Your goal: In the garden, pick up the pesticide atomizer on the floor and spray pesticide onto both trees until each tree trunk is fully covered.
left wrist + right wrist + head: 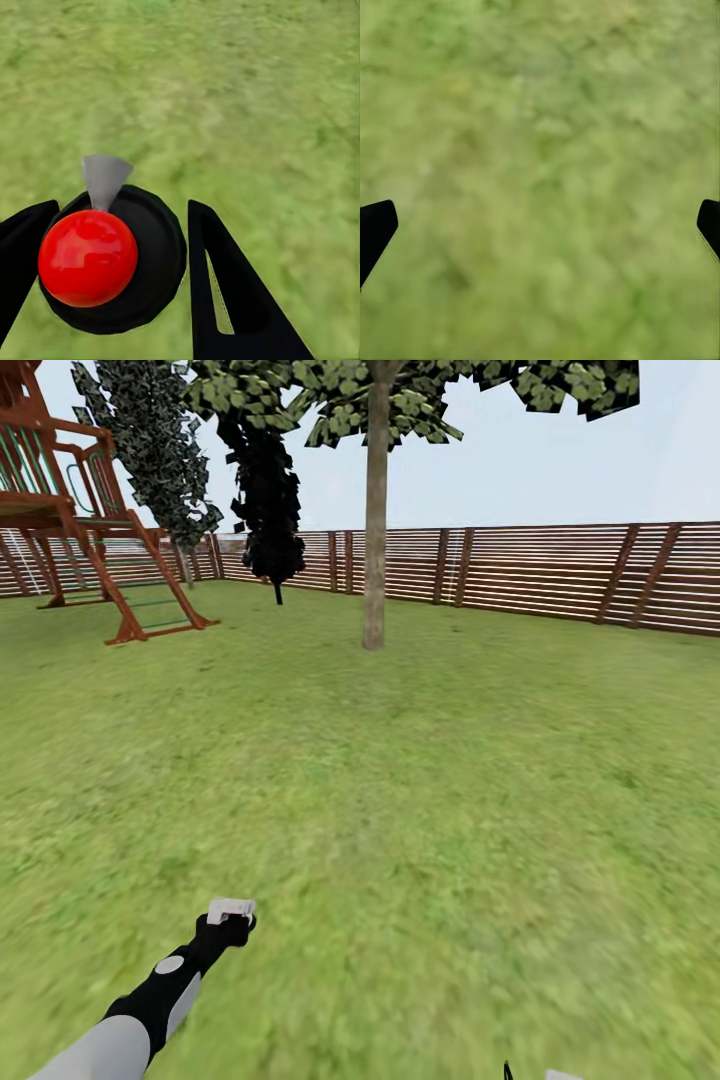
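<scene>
left tool clamped on pesticide atomizer, right tool spread wide over grass

i can read no text, label, brand, number or sign anywhere i look. the pesticide atomizer held in my left claw has a plain black body and a glossy red cap with no print on it. the fence slats and the tree trunk are bare of writing too.
</scene>
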Controlling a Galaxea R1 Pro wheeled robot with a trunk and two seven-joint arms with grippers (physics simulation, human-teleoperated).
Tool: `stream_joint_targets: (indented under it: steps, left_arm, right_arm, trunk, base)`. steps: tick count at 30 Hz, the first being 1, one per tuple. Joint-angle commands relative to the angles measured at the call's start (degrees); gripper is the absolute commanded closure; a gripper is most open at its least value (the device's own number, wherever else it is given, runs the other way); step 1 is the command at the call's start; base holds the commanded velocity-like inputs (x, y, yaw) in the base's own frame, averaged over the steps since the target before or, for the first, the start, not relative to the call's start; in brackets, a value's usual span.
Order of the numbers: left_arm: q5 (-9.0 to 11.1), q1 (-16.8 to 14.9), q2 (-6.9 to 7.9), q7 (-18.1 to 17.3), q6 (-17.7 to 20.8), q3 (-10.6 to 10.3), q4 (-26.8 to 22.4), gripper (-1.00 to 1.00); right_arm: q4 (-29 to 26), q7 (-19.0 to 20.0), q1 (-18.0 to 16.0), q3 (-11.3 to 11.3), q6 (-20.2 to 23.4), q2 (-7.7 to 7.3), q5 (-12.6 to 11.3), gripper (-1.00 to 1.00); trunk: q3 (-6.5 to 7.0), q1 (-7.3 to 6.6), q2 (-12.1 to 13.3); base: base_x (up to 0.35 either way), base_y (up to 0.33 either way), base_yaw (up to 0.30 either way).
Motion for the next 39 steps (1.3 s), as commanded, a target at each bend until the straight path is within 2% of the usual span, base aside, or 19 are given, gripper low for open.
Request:
stream_joint_targets:
  steps: [1,22,27,33,39]
  left_arm:
    - [0.04,0.0,0.0,0.01,-0.01,0.0,-0.01,1.0]
    - [0.06,0.0,-0.51,0.06,0.22,-0.17,0.08,1.0]
    - [0.09,0.01,0.06,-0.3,0.19,0.03,-0.09,1.0]
    - [0.1,0.0,-0.4,-0.11,0.05,-0.12,0.05,1.0]
    - [0.13,-0.02,-0.25,-0.26,0.48,0.01,-0.13,1.0]
  right_arm:
    - [0.0,0.0,0.0,0.0,0.0,0.0,0.0,-1.0]
    - [0.0,0.0,0.0,0.0,0.0,0.0,0.0,-1.0]
    - [0.0,0.0,0.0,0.0,0.0,0.0,0.0,-1.0]
    - [0.0,0.0,0.0,0.0,0.0,0.0,0.0,-1.0]
    - [0.0,0.0,0.0,0.0,0.0,0.0,0.0,-1.0]
  trunk:
    - [0.0,0.0,0.0]
    - [0.0,0.0,0.0]
    - [0.0,0.0,0.0]
    - [0.0,0.0,0.0]
    - [0.0,0.0,0.0]
  base:
    - [0.331,-0.11,0.0]
    - [0.331,-0.11,0.0]
    - [0.331,-0.11,0.0]
    - [0.331,-0.11,0.0]
    - [0.335,-0.086,0.0]
